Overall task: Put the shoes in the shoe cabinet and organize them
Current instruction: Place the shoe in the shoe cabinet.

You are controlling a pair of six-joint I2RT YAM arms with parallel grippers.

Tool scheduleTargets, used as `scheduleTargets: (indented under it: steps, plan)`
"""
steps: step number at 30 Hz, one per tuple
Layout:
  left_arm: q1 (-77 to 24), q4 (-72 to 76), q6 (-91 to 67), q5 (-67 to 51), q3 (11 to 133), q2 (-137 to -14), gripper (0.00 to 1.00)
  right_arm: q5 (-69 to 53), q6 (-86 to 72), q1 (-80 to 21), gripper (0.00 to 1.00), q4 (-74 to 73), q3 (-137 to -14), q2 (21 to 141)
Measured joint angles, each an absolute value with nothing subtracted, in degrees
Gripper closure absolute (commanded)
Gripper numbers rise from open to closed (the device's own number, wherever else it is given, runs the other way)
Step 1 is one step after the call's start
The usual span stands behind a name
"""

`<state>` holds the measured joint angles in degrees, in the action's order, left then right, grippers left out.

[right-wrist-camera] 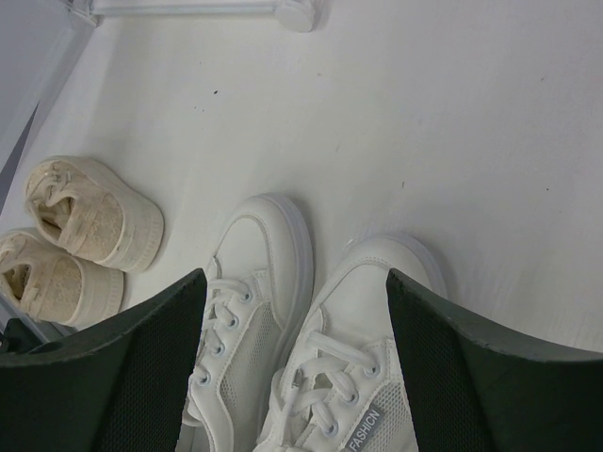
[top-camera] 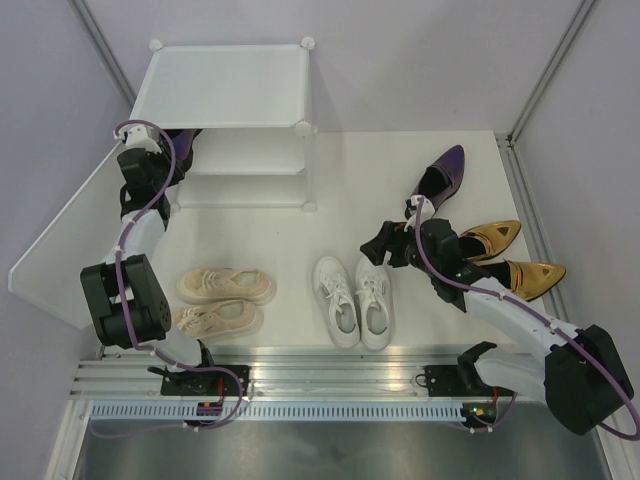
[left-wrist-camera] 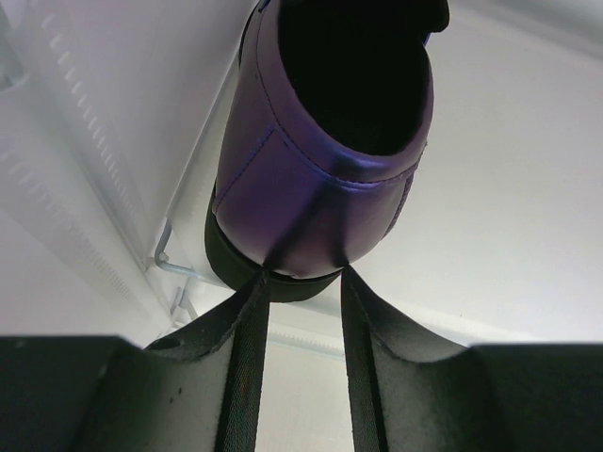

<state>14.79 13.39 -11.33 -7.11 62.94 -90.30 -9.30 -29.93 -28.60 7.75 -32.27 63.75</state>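
Note:
The white shoe cabinet [top-camera: 228,85] stands at the back left with its door [top-camera: 70,235] swung open to the left. My left gripper [top-camera: 183,145] reaches into its upper compartment. In the left wrist view, this gripper [left-wrist-camera: 300,275] pinches the back of the heel of a glossy purple loafer [left-wrist-camera: 311,188] at its fingertips. The other purple loafer [top-camera: 445,172] lies on the table at the right. My right gripper [top-camera: 385,245] is open and empty, just above the toes of the white sneakers [right-wrist-camera: 273,245], which stand side by side [top-camera: 352,300].
The beige sneakers [top-camera: 225,300] lie at the front left and also show in the right wrist view [right-wrist-camera: 89,212]. The gold heels [top-camera: 510,255] lie at the right, beside my right arm. A wire hinge [left-wrist-camera: 174,268] sits by the cabinet's left wall.

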Motion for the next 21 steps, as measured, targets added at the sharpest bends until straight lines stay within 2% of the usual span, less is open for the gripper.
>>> scheduleTargets:
  steps: [13,21]
  plan:
    - [14.15,13.82,-10.28,-3.75,62.94,-90.3,0.6,-9.19,-29.93,-28.58,0.19,7.77,-32.27,64.55]
    - [14.11,13.85,-9.56,-2.87,62.94,-90.3,0.52,-9.17,-29.93,-28.6,0.19,7.77,-32.27,64.58]
